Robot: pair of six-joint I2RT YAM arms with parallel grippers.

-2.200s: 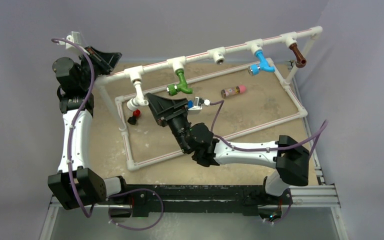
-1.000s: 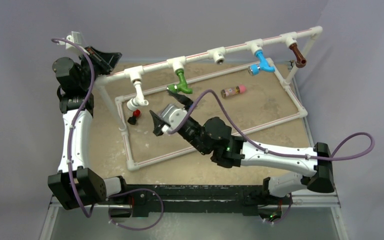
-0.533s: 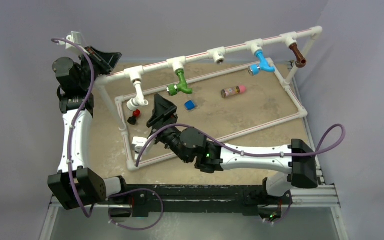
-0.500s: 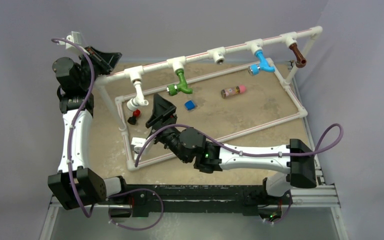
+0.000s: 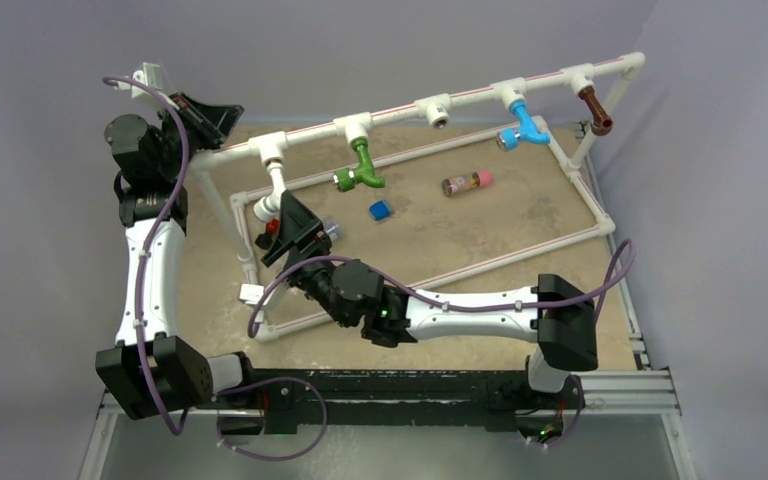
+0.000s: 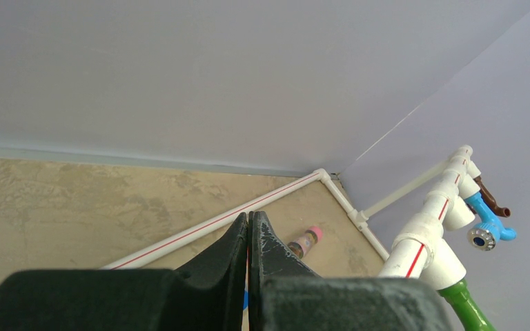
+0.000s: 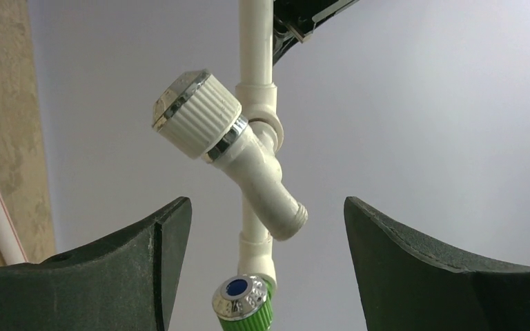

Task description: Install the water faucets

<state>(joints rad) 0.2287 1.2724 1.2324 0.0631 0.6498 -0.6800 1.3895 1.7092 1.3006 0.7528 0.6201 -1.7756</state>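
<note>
The white faucet point(image 5: 272, 196), the green faucet point(image 5: 362, 170), the blue faucet point(image 5: 522, 128) and the brown faucet point(image 5: 594, 108) are all hanging from the pipe frame point(image 5: 395, 117), so 4 spots are looking done. 1 spot in the middle, the open fitting point(image 5: 437, 110), is showing a bare hole with nothing in it, so I am guessing 1 more piece is waiting to go in. A small pink and brown tube point(image 5: 466, 182) is lying on the table point(image 5: 460, 240) not far from that hole, but I cannot tell if it is the missing piece. A blue cube point(image 5: 379, 210) is lying near the green faucet, and small red and black bits point(image 5: 270, 230) are sitting under the white faucet. The right tool point(image 5: 290, 215) is reaching in beside the white faucet with its 2 fingers spread wide apart and holding nothing; in its own camera the white faucet is showing between the fingers, not touching them, with its ridged knob pointing up and to the side. It may be checking or turning that one, but that is only a guess. The left tool point(image 5: 210, 112) is hanging high at the far left end of the frame with its fingers pressed together and nothing between them. The table top is looking sandy brown and blotchy. Pale purple-grey walls point(image 6: 179, 69) are standing close around it, meeting in a corner at the far right.
</note>
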